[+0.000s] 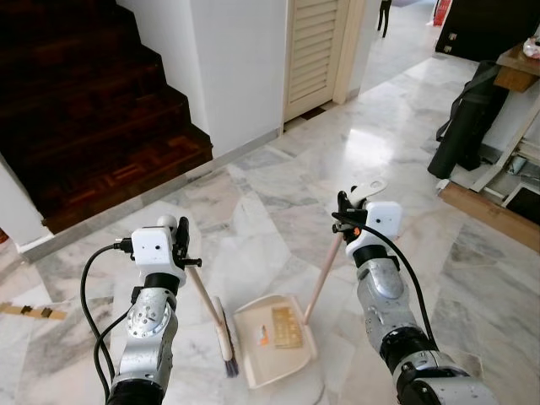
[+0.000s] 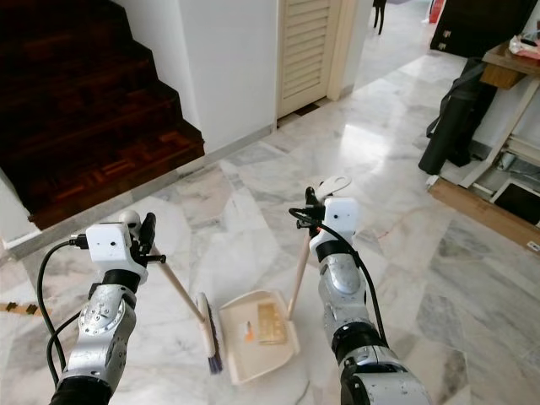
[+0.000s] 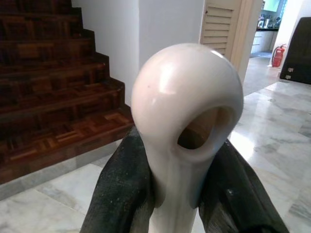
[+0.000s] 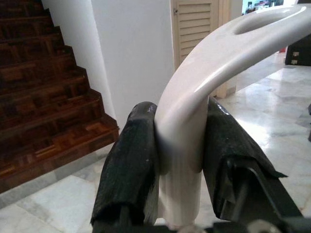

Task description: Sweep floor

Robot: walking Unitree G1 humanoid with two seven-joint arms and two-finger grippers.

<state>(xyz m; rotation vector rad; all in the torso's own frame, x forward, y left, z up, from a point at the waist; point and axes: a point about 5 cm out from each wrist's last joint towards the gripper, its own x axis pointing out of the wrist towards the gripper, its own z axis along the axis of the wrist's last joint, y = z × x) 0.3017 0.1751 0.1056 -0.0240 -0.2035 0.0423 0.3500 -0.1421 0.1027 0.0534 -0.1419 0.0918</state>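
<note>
My left gripper (image 1: 181, 240) is shut on the cream handle top (image 3: 187, 116) of a short broom (image 1: 221, 331), whose wooden stick slants down to a brush head resting on the marble floor. My right gripper (image 1: 344, 215) is shut on the curved cream handle (image 4: 194, 111) of a dustpan (image 1: 274, 337). The cream pan lies flat on the floor between my arms, just right of the brush. Small tan scraps of debris (image 1: 285, 326) lie inside the pan.
A dark wooden staircase (image 1: 84, 110) rises at the far left beside a white wall and a louvred door (image 1: 314, 51). A black bag (image 1: 468, 118) leans on furniture at the right. Open marble floor (image 1: 278, 194) stretches ahead.
</note>
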